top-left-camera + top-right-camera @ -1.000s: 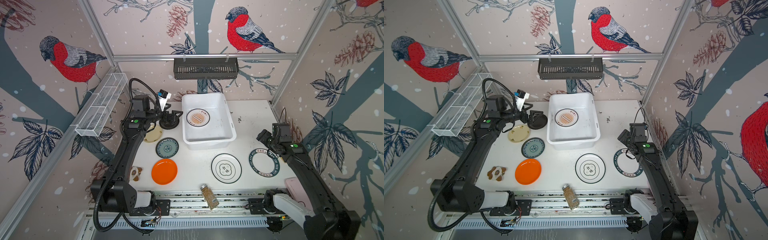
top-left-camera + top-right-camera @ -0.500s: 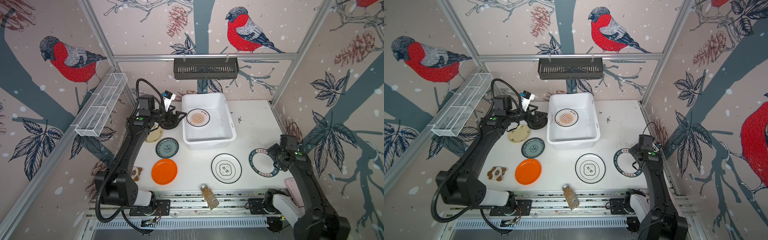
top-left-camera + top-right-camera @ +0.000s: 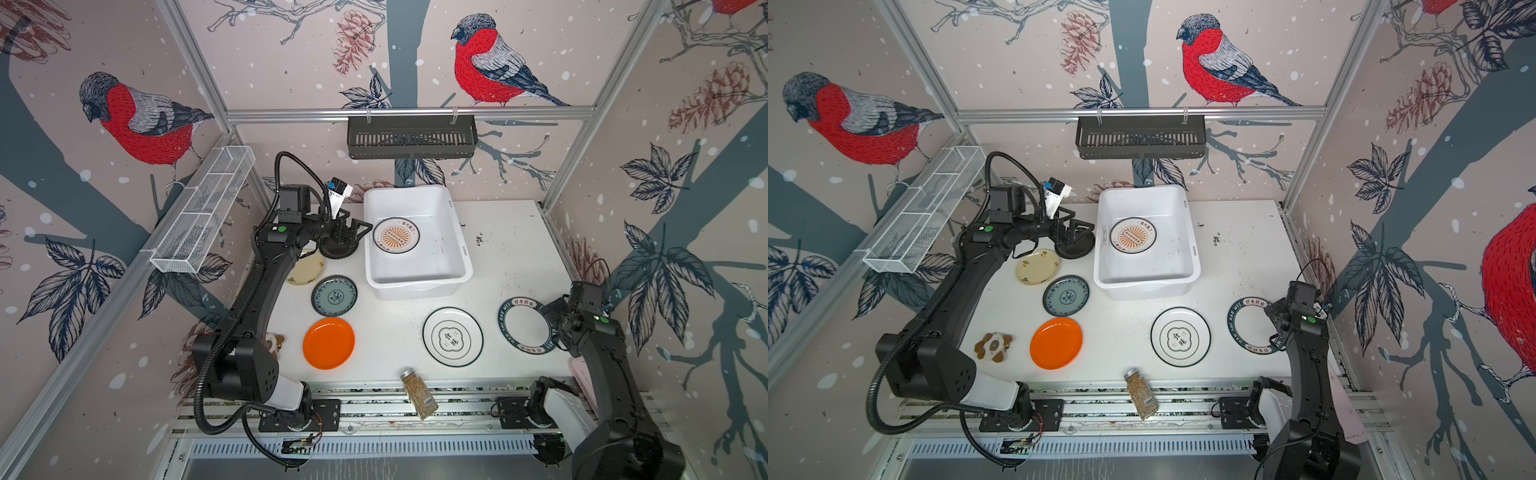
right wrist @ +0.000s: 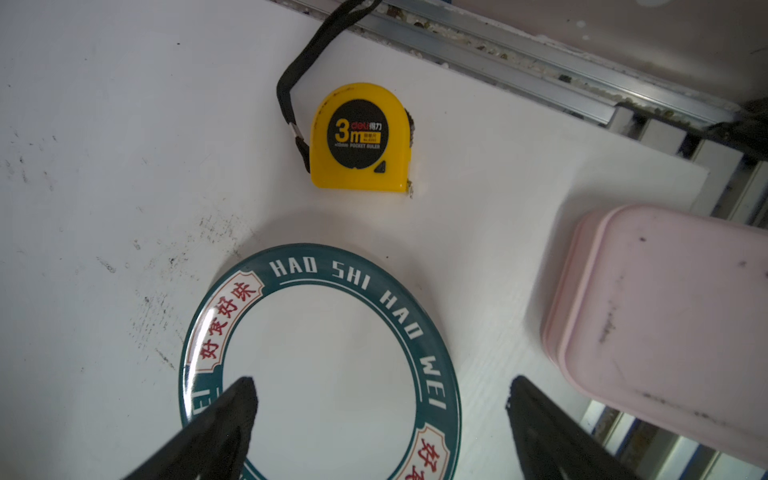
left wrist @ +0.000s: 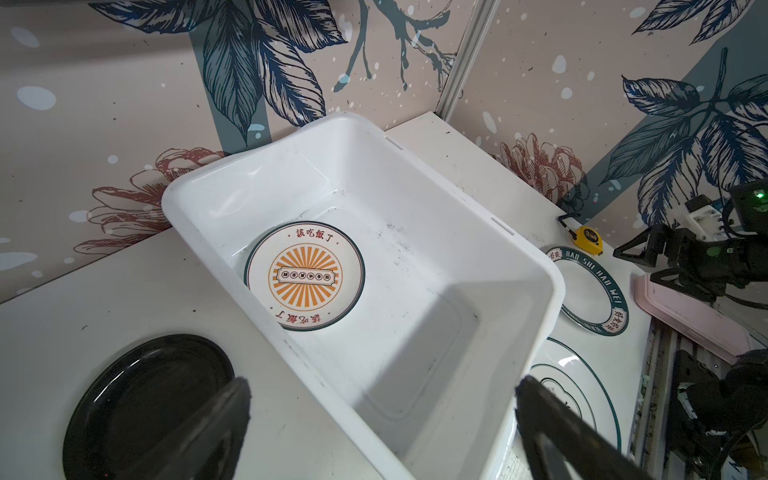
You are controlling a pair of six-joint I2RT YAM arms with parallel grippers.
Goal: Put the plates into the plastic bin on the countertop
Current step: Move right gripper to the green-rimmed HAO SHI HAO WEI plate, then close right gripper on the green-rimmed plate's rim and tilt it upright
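Observation:
The white plastic bin (image 3: 415, 286) stands at the back middle of the countertop (image 3: 507, 249), with the orange-sunburst plate (image 3: 395, 235) flat inside. My left gripper (image 3: 353, 232) hangs open beside the bin's left wall, above the black plate (image 3: 337, 251); in the left wrist view that gripper (image 5: 382, 386) spans the bin's wall. Cream (image 3: 306, 269), teal-patterned (image 3: 334, 296), orange (image 3: 328, 343) and black-rimmed emblem (image 3: 453, 336) plates lie on the countertop. My right gripper (image 4: 380, 386) is open low over the lettered-rim plate (image 4: 324, 361), one finger over its white middle, one outside its rim.
A yellow tape measure (image 4: 360, 139) lies just beyond the lettered plate, and a pink lidded box (image 4: 665, 316) sits beside it at the table edge. A spice jar (image 3: 419, 392) lies at the front edge and a brown figurine (image 3: 993, 345) at the front left. A black basket (image 3: 411, 137) and a wire tray (image 3: 203, 216) hang on the walls.
My right arm has drawn back toward the front right and come down over the lettered-rim plate, its jaws widening. My left gripper has shifted right over the black plate toward the bin.

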